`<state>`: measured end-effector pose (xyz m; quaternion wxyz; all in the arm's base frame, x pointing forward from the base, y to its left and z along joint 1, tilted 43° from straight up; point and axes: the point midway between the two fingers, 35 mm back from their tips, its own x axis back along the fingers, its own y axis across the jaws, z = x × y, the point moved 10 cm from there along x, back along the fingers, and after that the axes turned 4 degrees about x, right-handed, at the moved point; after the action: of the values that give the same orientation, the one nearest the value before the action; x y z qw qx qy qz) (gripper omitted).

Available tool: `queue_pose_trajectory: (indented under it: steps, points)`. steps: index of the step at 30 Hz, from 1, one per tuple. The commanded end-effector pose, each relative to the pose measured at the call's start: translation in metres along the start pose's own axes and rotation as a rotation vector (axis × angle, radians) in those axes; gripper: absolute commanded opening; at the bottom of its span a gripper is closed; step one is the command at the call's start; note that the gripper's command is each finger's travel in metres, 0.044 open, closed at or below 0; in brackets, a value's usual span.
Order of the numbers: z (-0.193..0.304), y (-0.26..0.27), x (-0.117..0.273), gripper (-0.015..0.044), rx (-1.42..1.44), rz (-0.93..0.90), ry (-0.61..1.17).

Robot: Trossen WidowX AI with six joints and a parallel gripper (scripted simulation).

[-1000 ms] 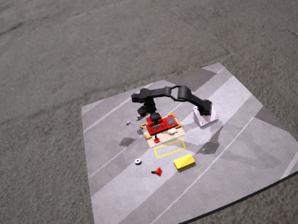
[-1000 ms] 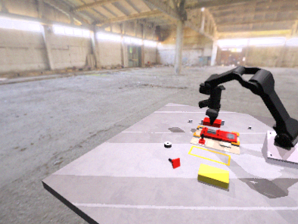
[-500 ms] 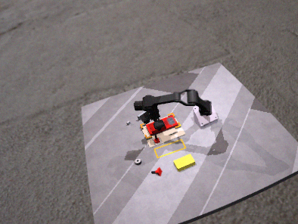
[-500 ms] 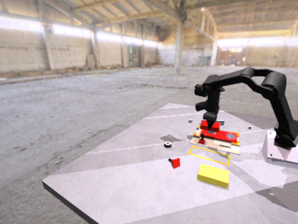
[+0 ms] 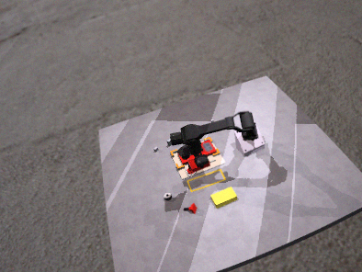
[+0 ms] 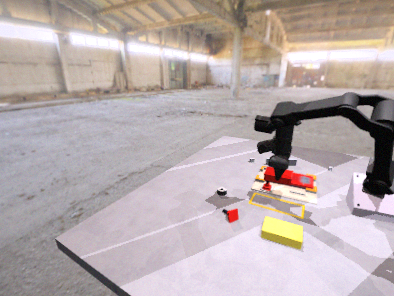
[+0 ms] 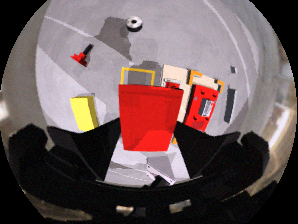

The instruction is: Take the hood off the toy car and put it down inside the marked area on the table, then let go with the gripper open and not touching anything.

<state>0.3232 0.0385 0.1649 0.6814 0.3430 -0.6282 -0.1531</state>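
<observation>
The red hood (image 5: 193,164) (image 6: 286,178) (image 7: 151,112) is held between the fingers of my gripper (image 5: 200,162) (image 6: 279,170) (image 7: 148,121), which is shut on it. In the wrist view it is apart from the red toy car (image 5: 209,147) (image 6: 305,179) (image 7: 202,107) and raised. The car lies on the cream board (image 5: 184,174) (image 6: 310,196) (image 7: 172,73) between orange corner pieces. The marked area, a yellow outline (image 5: 209,186) (image 6: 276,210) (image 7: 137,70), lies beside the board. The hood overlaps its near end in the wrist view. The exact gap below the hood cannot be told.
A yellow block (image 5: 224,197) (image 6: 282,232) (image 7: 84,113) lies near the outline. A red piece with a black peg (image 5: 192,209) (image 6: 232,215) (image 7: 80,58) and a white wheel (image 5: 167,196) (image 6: 221,191) (image 7: 134,23) lie farther out. A dark bar (image 7: 230,105) lies beyond the car.
</observation>
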Motion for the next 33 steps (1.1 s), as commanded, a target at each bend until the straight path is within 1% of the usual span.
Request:
queue_pose_trajectory:
  steps: [1, 4, 33]
  points:
    - [0.006, 0.02, 0.002, 0.0, -0.003, -0.013, -0.005]
    - [0.009, 0.027, 0.002, 0.0, -0.003, -0.017, -0.005]
    - [0.006, 0.027, -0.02, 0.0, -0.003, -0.015, -0.005]
